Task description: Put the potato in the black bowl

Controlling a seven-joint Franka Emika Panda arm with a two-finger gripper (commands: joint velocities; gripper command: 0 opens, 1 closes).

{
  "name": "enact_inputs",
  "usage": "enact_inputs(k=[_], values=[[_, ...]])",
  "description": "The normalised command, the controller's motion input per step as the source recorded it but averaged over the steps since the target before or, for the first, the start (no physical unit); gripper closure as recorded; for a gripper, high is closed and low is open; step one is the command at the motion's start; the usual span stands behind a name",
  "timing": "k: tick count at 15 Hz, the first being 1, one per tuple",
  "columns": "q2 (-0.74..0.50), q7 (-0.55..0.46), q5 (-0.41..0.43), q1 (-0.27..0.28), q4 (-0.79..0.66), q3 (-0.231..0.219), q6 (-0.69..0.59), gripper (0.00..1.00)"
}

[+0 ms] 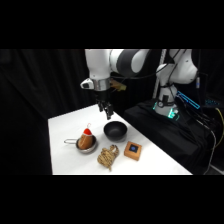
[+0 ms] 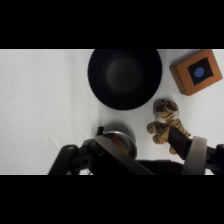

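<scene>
Side view: the white arm is seen reaching over the white tabletop [image 1: 65, 150] from the upper right, and its pincer [image 1: 106, 111] is held in the air just above and behind the black bowl [image 1: 115, 131], touching nothing. The pincer is open. The potato [image 1: 86, 142] is found in the shiny silver pan [image 1: 87, 148], left of the black bowl and close beside it, with a small red piece [image 1: 87, 131] at its top. A striped tiger toy [image 1: 108, 156] is placed in front of the bowl, and a square wooden block [image 1: 133, 149] with a blue centre is set to the right of the toy.

Wrist view: the black bowl [image 2: 125, 78] is shown empty near the top. The wooden block [image 2: 196, 72] is seen at its right and the tiger toy [image 2: 166, 123] below the block. The silver pan [image 2: 119, 137] is partly hidden behind the black linkage at the bottom edge.
</scene>
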Motion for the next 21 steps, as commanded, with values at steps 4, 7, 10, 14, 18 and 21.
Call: enact_inputs(k=[4, 7, 10, 14, 18, 21], values=[[0.09, -0.02, 0.000, -0.014, 0.13, 0.017, -0.02, 0.00], [0.23, -0.04, -0.009, -0.012, 0.35, 0.017, -0.02, 0.00], [0.30, -0.06, -0.007, -0.020, 0.43, 0.009, 0.01, 0.00], [0.41, -0.08, 0.008, -0.035, 0.47, 0.000, 0.10, 0.00], [0.51, -0.11, 0.000, -0.047, 0.49, -0.012, 0.18, 0.00], [0.53, -0.07, -0.052, -0.030, 0.56, -0.048, 0.10, 0.00]])
